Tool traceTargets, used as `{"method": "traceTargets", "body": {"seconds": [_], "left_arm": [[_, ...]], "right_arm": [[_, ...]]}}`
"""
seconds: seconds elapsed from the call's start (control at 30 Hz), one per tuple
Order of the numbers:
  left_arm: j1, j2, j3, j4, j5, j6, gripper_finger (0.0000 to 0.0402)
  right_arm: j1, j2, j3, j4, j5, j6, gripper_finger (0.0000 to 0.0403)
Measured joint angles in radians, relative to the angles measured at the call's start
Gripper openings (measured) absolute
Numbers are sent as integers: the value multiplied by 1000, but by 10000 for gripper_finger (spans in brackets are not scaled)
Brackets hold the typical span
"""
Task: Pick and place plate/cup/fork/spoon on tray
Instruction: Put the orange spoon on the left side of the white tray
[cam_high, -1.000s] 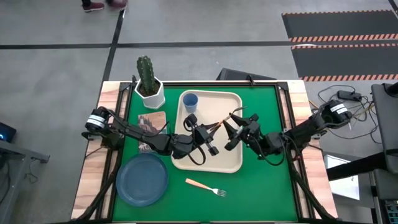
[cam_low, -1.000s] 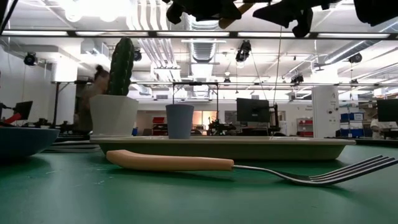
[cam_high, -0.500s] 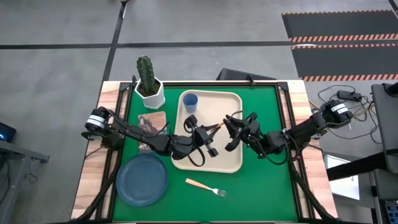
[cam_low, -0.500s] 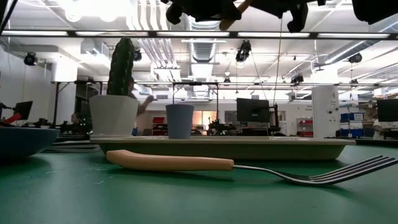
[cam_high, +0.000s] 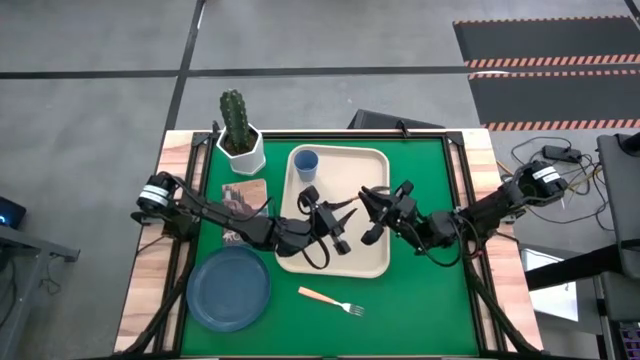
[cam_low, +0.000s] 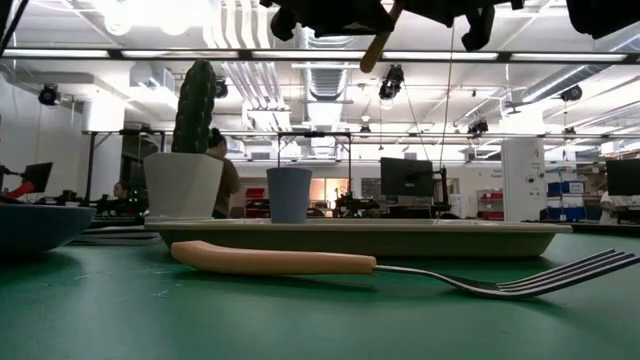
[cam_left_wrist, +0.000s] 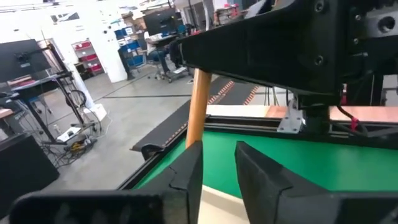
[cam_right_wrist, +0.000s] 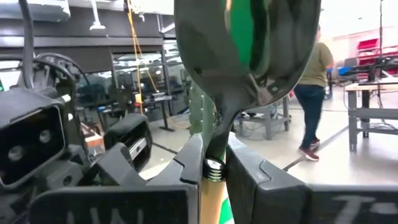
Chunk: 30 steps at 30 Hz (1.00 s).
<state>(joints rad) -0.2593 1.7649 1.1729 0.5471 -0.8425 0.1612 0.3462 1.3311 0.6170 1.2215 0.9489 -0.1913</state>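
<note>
The spoon (cam_high: 347, 203), with its orange handle (cam_low: 380, 42), hangs above the beige tray (cam_high: 345, 262) between my two grippers. My right gripper (cam_right_wrist: 214, 155) is shut on it. My left gripper (cam_left_wrist: 219, 152) stands open at the handle's (cam_left_wrist: 198, 106) free end. The blue cup (cam_high: 306, 161) stands upright on the tray's far left corner. The fork (cam_high: 330, 301) lies flat on the green mat near the front edge. To its left the blue plate (cam_high: 229, 288) rests on the mat. My right gripper pinches the spoon's metal neck (cam_right_wrist: 219, 140) between its two fingers, just where it meets the orange handle. The fingers come about level from the table's right. The spoon is lifted clear of the tray, bowl (cam_right_wrist: 249, 50) beyond the fingers, handle slanting down. My left gripper has the handle's end beside one fingertip (cam_left_wrist: 189, 165); I cannot tell whether they touch.
A white pot with a green cactus (cam_high: 240, 140) stands at the far left, and a brown card (cam_high: 245, 195) lies beside the tray. The mat to the right of the tray (cam_high: 430, 290) is bare. People move in the room behind the table.
My right gripper has shut on the spoon's neck. My left gripper has opened. The spoon's orange handle has swung from a shallow slant to a steeper one, its free end lower than before.
</note>
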Motion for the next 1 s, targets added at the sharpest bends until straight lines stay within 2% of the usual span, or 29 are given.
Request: {"method": "traceTargets", "body": {"seconds": [0.1,0.2,0.3,0.4,0.47,0.53,0.67,0.77,0.83,0.9,1.0], "left_arm": [[-7,-2,-1,-23,1,-2,103],[-23,-28,-2,-98,4,-13,129],[-41,-73,-1,-215,5,-18,144],[-55,-120,-9,-301,6,-24,148],[-60,-157,-18,-333,5,-24,148],[-62,-195,-22,-363,6,-23,148],[-62,-259,-55,-404,2,-16,148],[-63,-319,-117,-401,-1,-26,148],[-67,-371,-170,-388,-6,-54,148],[-69,-425,-226,-343,-5,-75,148],[-70,-489,-318,-238,-5,-73,148]], "right_arm": [[0,-22,0,-51,4,1,30],[0,-74,10,-196,39,30,30],[-7,-150,60,-498,50,118,30],[-44,-218,182,-979,4,319,29],[-96,-232,294,-1313,-95,473,29],[-165,-215,401,-1556,-239,556,29],[-292,-124,586,-1824,-546,560,29],[-369,-30,696,-1943,-772,439,29],[-407,32,754,-2026,-881,339,29],[-436,94,799,-2096,-925,238,29],[-467,184,840,-2152,-931,79,29]]}}
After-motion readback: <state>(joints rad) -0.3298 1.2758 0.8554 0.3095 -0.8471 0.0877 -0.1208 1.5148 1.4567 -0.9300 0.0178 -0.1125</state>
